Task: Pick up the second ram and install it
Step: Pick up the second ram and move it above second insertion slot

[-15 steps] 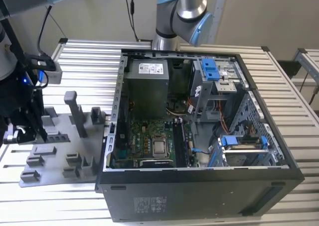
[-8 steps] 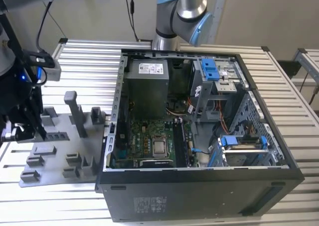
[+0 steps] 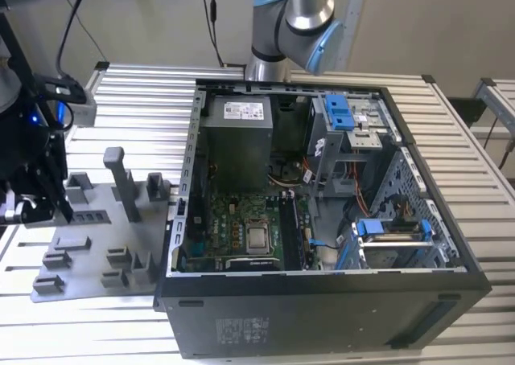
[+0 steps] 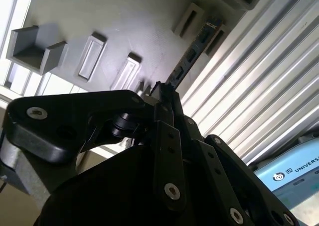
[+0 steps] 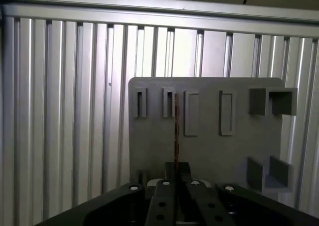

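— What has the gripper (image 5: 176, 167) got?
— We see it clamped shut on one end of the second ram (image 5: 175, 129).
— And where is that?
— Over the grey holder plate (image 5: 214, 156), far end by a slot (image 5: 169, 104); we can't tell if they touch.

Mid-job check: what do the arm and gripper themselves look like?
The arm is silver-grey tubing with light blue joint caps, one bearing printed marking. The gripper is matte black, its jointed link fingers pinned with silver screws.
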Robot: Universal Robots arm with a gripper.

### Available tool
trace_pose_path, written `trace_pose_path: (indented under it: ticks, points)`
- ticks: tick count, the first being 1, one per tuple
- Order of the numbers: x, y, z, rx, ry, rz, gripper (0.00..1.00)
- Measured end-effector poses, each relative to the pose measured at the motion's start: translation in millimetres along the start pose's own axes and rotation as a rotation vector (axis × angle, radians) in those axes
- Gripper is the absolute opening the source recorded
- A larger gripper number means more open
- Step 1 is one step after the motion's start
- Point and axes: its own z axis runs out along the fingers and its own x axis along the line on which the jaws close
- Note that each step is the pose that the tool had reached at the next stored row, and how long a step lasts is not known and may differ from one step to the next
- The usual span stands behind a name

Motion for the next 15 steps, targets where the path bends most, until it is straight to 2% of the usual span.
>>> trace_pose_path:
  ticks: [15]
  points:
    - [-0.5,-0.1,-13.2,0.0000,0.0000,0.000,0.14]
